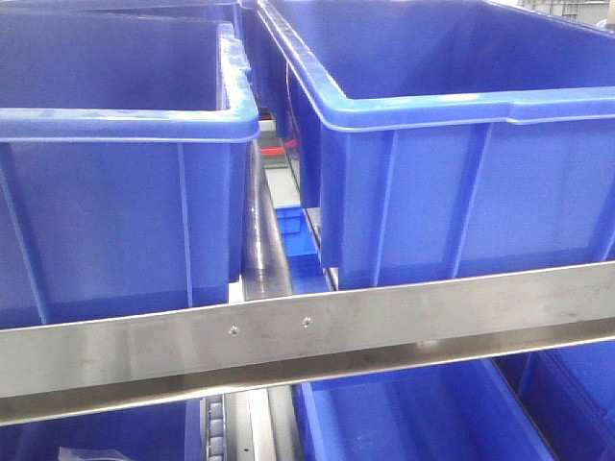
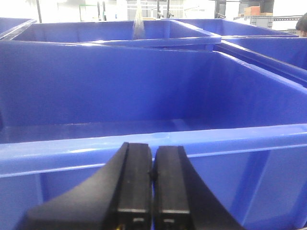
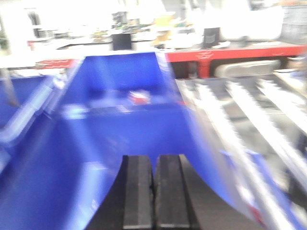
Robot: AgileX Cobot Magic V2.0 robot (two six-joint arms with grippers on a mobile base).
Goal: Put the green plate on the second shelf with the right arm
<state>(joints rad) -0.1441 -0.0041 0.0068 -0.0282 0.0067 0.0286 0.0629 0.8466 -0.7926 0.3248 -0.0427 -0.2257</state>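
The right claw [image 3: 153, 191] sits at bottom centre, pads pressed together on nothing, facing a blurred blue bin [image 3: 120, 120]; the left claw [image 2: 152, 187] likewise — pressed together, empty. The green plate shows nowhere.

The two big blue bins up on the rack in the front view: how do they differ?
The left blue bin shows its near right corner, while the right blue bin fills more of the picture, running off its right edge. The left blue bin's front wall has upright ribs, as does the right blue bin's. Both are deep blue plastic with rolled rims, behind the same steel rail.
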